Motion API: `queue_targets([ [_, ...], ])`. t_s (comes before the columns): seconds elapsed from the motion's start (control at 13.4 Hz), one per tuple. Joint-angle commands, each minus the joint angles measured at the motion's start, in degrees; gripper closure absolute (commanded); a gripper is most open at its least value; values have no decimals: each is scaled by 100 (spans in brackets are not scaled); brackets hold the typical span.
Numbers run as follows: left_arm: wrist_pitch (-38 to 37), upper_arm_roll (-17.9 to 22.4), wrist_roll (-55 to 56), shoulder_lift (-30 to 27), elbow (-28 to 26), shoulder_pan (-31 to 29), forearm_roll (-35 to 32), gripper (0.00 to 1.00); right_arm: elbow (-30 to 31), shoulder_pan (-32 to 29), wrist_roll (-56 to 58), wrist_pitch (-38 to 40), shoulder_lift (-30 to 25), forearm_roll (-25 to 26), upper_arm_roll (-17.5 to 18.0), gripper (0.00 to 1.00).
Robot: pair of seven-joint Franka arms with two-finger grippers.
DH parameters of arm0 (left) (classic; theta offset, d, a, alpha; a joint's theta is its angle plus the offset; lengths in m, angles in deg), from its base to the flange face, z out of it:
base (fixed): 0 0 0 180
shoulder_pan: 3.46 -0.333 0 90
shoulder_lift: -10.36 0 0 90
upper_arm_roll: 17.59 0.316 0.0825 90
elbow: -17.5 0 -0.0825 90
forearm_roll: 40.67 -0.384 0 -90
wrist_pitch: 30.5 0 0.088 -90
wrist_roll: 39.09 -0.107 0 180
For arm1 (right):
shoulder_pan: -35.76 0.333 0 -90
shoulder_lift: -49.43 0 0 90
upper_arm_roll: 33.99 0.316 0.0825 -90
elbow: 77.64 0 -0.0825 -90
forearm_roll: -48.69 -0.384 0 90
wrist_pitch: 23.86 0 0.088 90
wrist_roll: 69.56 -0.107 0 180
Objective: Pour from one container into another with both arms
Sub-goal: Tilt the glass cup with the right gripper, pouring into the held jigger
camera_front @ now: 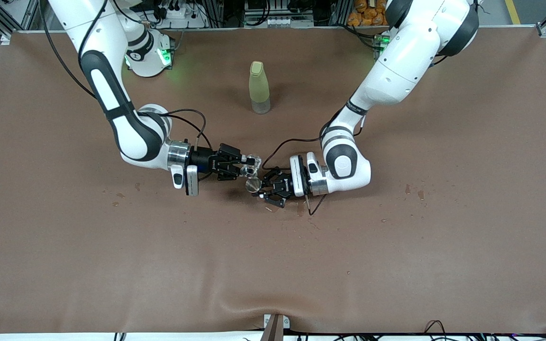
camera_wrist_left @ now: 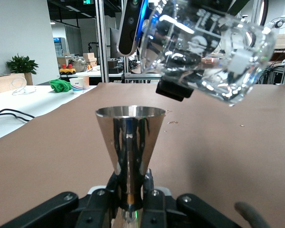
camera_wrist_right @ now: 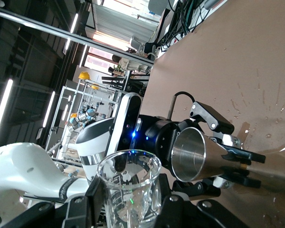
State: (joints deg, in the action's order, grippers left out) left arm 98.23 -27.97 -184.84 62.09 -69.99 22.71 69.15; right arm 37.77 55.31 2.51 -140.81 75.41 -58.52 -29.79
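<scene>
My right gripper (camera_front: 247, 164) is shut on the tiny clear cup (camera_front: 253, 159), a little above the middle of the table. In the left wrist view the clear cup (camera_wrist_left: 204, 47) is tilted, its mouth leaning toward the grey-rimmed cup (camera_wrist_left: 129, 137) just below it. The grey-rimmed cup (camera_front: 253, 183) narrows to a slim lower part, and my left gripper (camera_front: 259, 187) is shut on that part. From the left wrist, the left gripper (camera_wrist_left: 131, 192) clamps the slim stem. In the right wrist view the right gripper (camera_wrist_right: 130, 206) pinches the clear cup (camera_wrist_right: 130, 187) beside the grey-rimmed cup (camera_wrist_right: 197, 154).
A tall yellow-green bottle (camera_front: 259, 87) stands upright on the brown table (camera_front: 396, 237), farther from the front camera than both grippers. Small stains and droplets (camera_front: 413, 191) dot the cloth toward the left arm's end. A black cable (camera_front: 315, 208) trails beside the left wrist.
</scene>
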Motion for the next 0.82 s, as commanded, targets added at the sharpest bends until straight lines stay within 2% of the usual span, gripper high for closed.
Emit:
queue_targets([
  [0.0, -32, 10, -112, -23, -14, 29, 294, 100, -123, 4, -228, -47, 12, -151, -16, 83],
  [0.74, -32, 1, -112, -6, -14, 38, 304, 100, -167, 4, -1071, -3, 197, -362, -16, 84],
])
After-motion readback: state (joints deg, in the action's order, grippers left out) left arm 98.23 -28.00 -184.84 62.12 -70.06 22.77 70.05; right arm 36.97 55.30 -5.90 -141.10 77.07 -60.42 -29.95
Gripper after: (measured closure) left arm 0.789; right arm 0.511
